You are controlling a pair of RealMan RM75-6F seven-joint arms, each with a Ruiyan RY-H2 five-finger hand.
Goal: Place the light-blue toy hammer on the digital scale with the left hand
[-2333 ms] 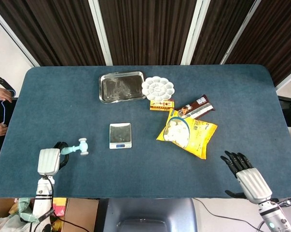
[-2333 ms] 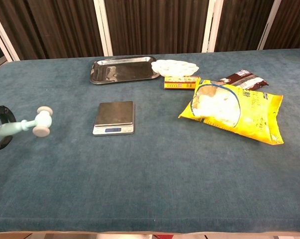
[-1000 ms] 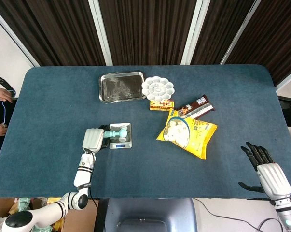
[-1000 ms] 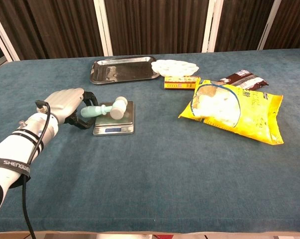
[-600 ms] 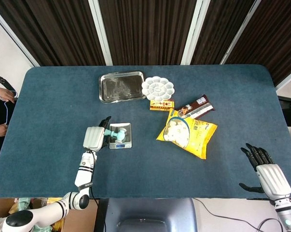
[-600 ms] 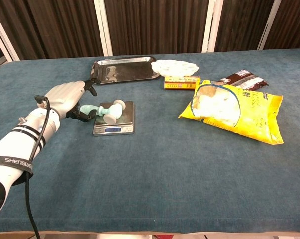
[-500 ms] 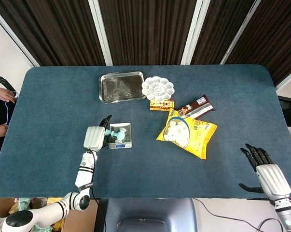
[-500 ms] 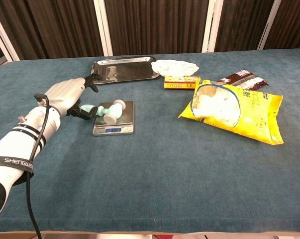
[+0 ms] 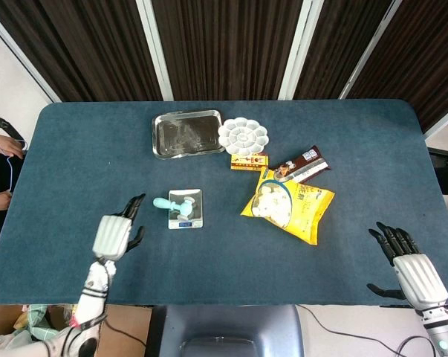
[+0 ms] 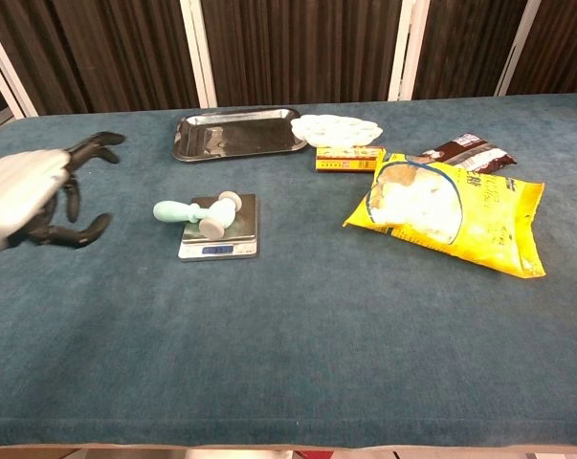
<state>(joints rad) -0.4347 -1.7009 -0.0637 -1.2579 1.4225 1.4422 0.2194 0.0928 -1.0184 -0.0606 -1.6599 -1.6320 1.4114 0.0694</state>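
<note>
My left hand (image 9: 114, 233) hangs empty with its fingers (image 10: 87, 151) spread, well to the left of the digital scale (image 9: 185, 208). The light-blue toy hammer (image 10: 200, 212) lies on that scale, its head on the platform and its handle jutting out past the scale's left edge. My right hand (image 9: 411, 269) is far right of the scale, fingers apart, holding nothing.
</note>
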